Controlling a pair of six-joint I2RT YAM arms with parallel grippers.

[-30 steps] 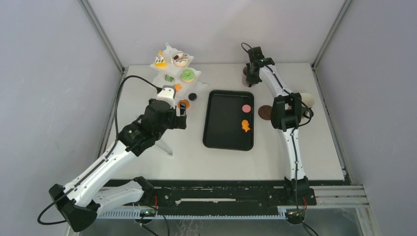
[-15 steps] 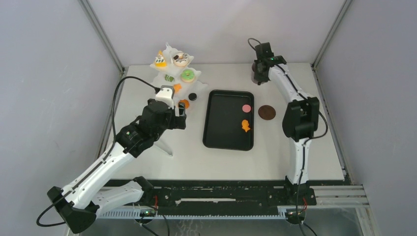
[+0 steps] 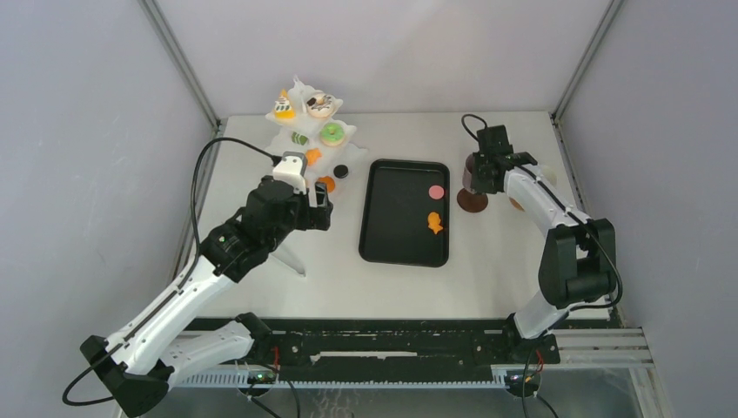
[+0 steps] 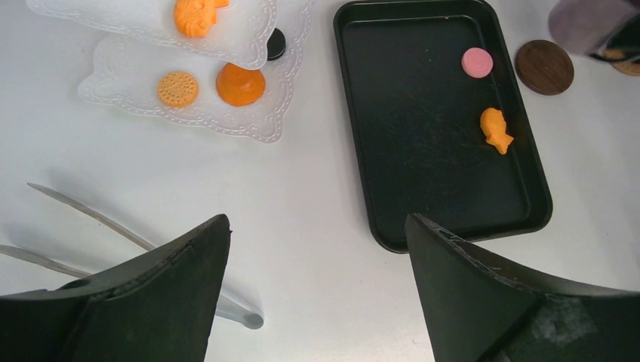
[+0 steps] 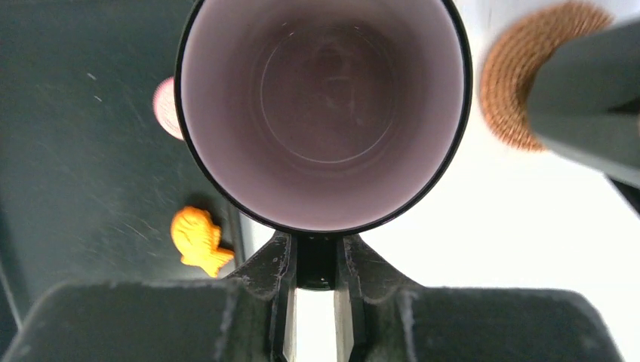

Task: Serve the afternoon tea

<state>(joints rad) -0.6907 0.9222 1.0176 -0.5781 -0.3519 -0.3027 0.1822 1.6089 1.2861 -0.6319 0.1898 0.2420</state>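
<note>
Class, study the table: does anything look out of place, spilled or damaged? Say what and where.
Nothing is spilled or broken. One oddity: metal tongs lie loose on the table left of the tray, near the open left gripper, held by neither arm. The right gripper holds its mug upright.

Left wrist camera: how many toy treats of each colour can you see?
Orange: 4 (fish-shaped pastry in the black rectangular tray; dome cake, round waffled cookie and a cut-off pastry on the white tiered stand)
Pink: 1 (flat round disc in the tray)
Black: 1 (round cookie, half hidden by the stand)
Total: 6
</note>
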